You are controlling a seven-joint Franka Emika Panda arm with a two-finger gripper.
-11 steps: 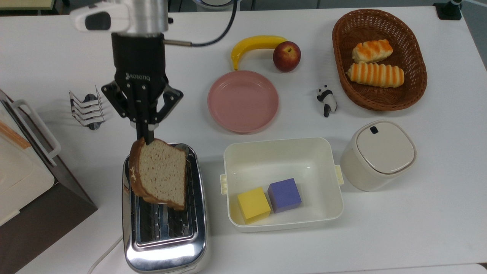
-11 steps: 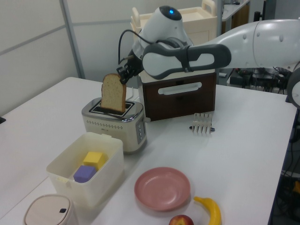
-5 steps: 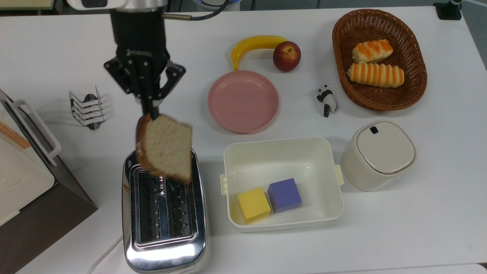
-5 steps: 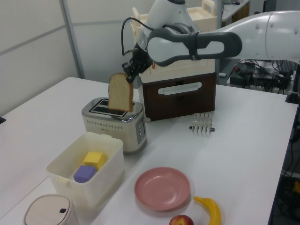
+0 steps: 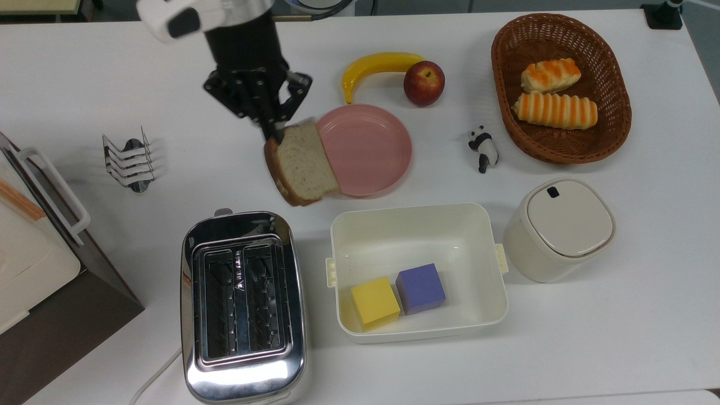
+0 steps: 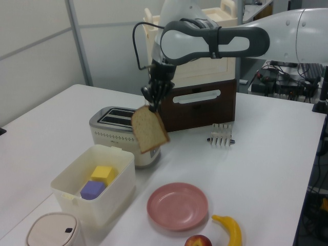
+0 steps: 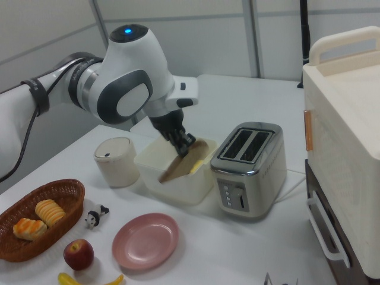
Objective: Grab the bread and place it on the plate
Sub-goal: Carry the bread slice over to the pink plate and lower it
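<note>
In the top view, from left to right, the black two-finger gripper (image 5: 275, 134) has its jaws pinching the tilted, brown-crusted speckled bread slice (image 5: 304, 163) in the air, overlapping the round pink plate's (image 5: 371, 149) left rim above the white desk (image 5: 590, 337).

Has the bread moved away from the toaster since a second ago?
Yes. In the top view the bread, held in the claw, has left the toaster slots and shifted toward the top view's right, now overlapping the pink plate's edge.
</note>
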